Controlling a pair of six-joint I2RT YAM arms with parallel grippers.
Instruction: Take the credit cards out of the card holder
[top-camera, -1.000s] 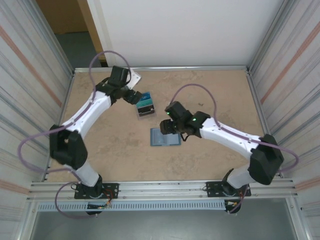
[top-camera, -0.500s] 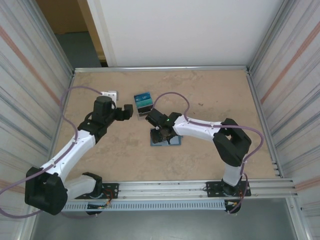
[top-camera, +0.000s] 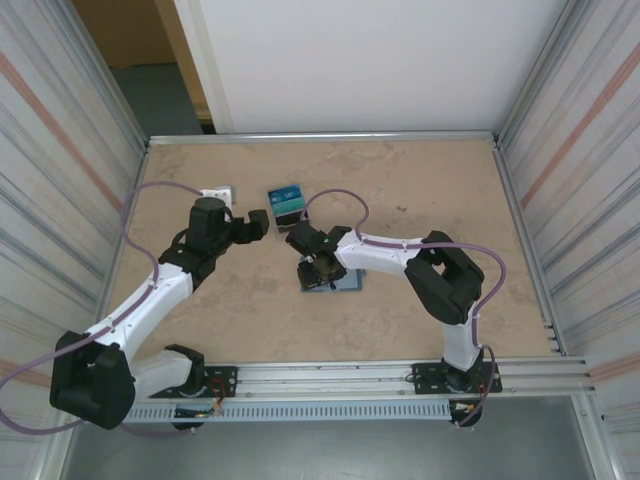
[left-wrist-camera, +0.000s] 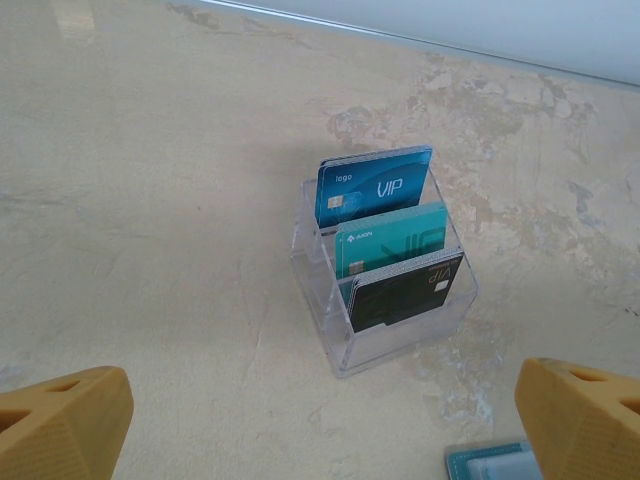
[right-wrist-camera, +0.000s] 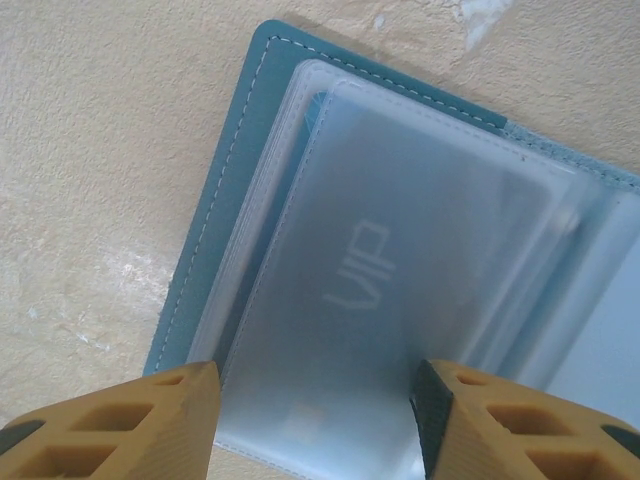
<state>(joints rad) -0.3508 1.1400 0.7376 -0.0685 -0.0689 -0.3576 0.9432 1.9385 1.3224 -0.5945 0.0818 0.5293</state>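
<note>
Right hand (top-camera: 318, 274) above mottled beige table (top-camera: 430, 180).

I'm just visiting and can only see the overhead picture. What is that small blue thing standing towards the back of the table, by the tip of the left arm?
Observer: The left wrist camera shows a clear plastic stand with three cards upright in it: a blue card at the back, a teal card in the middle and a dark card in front.
Operator: And the flat patch under the right arm?
Observer: An open teal wallet. A card marked VIP shows through its frosted sleeve.
Operator: Is the claw gripping it?
Observer: The right claw is open and straddles the sleeve's near end. I cannot tell whether it touches.
</note>
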